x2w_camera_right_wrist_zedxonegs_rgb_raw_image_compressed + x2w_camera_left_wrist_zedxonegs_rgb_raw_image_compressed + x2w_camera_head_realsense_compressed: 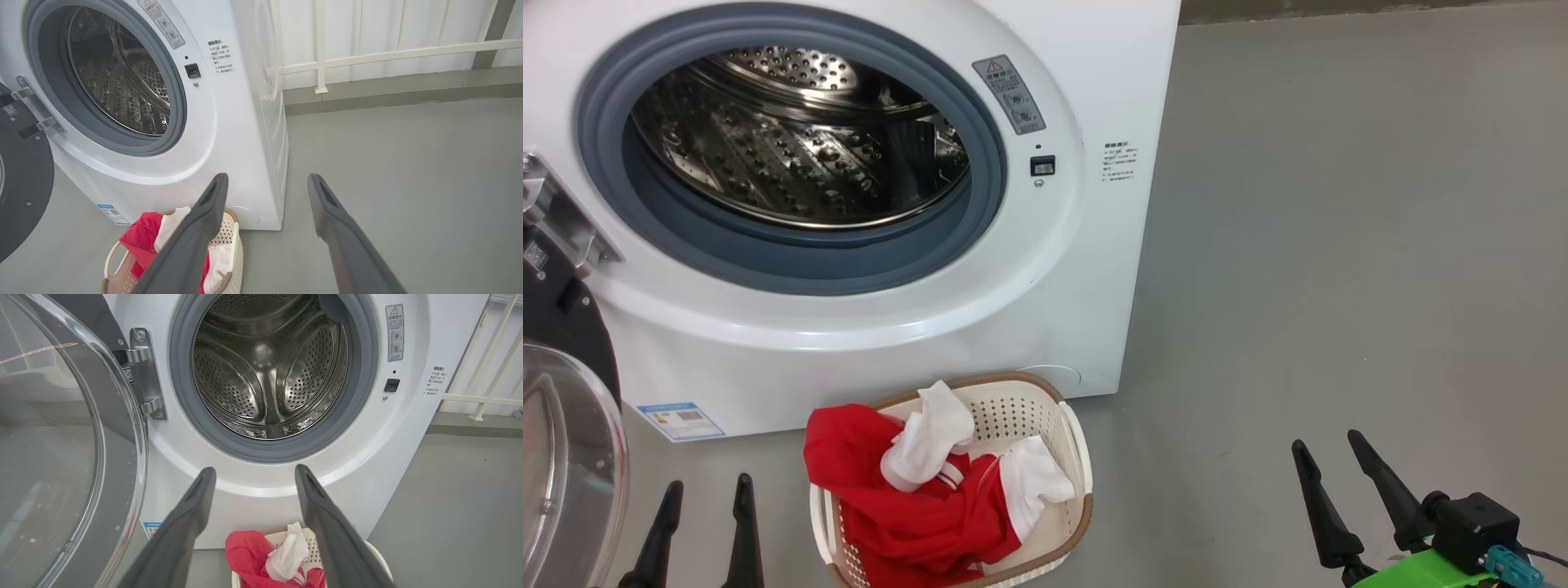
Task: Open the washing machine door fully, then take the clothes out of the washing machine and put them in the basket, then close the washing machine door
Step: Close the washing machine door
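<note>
The washing machine (1045, 269) stands with its door (564, 457) swung wide to the robot's left, and the steel drum (792, 147) shows bare metal. The red and white clothes (907, 506) lie heaped in the basket (1072, 441), which sits on the grey floor (1339, 245) just before the machine's lower front; whether it touches the panel I cannot tell. The left tool (709, 490) hovers low between door and basket, fingers apart, gripping nothing. The right tool (1327, 445) hangs well off to the basket's right above the floor, fingers likewise spread.
</note>
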Motion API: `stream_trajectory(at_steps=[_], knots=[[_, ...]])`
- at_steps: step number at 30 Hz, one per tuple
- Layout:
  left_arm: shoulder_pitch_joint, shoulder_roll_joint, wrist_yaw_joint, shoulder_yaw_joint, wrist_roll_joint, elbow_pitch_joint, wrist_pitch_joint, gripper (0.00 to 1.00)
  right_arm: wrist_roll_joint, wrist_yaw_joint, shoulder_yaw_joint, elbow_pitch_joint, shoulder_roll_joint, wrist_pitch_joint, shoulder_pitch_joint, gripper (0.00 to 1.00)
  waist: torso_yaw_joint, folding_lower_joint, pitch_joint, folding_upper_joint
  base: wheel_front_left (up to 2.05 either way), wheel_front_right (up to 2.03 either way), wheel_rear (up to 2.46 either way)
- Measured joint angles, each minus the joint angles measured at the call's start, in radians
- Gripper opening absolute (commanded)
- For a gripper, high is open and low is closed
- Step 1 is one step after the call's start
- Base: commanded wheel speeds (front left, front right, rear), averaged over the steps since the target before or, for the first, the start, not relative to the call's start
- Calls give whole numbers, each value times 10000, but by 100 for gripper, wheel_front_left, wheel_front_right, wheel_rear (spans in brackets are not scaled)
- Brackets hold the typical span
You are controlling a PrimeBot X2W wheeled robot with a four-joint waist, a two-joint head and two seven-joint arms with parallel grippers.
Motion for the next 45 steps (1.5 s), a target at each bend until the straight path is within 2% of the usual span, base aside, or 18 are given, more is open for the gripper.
stream_trajectory(at_steps=[14,31,45], knots=[[97,-23,0,75,138,-56,0,100,0,0,-50,-69,19,0,36,100,-33,0,-72,0,-5,5,0],[146,-59,0,12,230,-150,0,100,0,0,-79,-79,59,0,37,100,22,0,-107,0,-120,120,0],[146,-67,0,2,140,-148,0,100,0,0,-90,-73,63,0,39,100,155,0,-180,0,-13,13,0]])
